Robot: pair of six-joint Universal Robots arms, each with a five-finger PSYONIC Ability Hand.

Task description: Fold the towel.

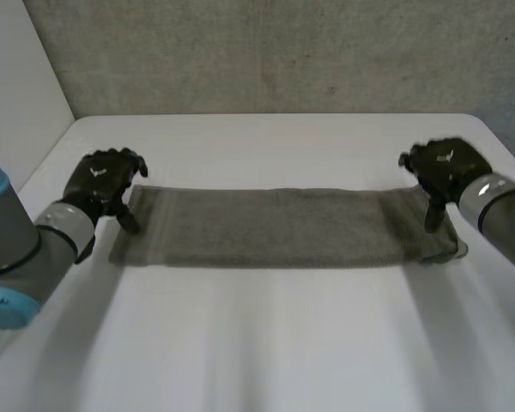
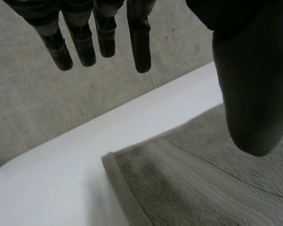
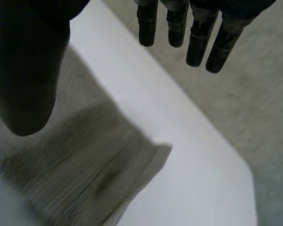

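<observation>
A long grey terry towel [image 1: 275, 225] lies across the frame's middle on the white worktop [image 1: 266, 343]. The left robot hand [image 1: 101, 182] and right robot hand [image 1: 442, 167] hang over its ends, both released.

The head view looks down from behind and between the arms, facing the grey wall [image 1: 266, 51] at 12 o'clock, far enough back to take in the whole towel [image 1: 275, 227] on the white table [image 1: 266, 343]. The left wrist view hangs close over the towel's 9 o'clock end, looking along the left hand [image 1: 101, 182] toward the wall. The right wrist view does likewise at 3 o'clock, along the right hand [image 1: 444, 167]. Each shares a towel corner, table edge and wall with the head view.
</observation>
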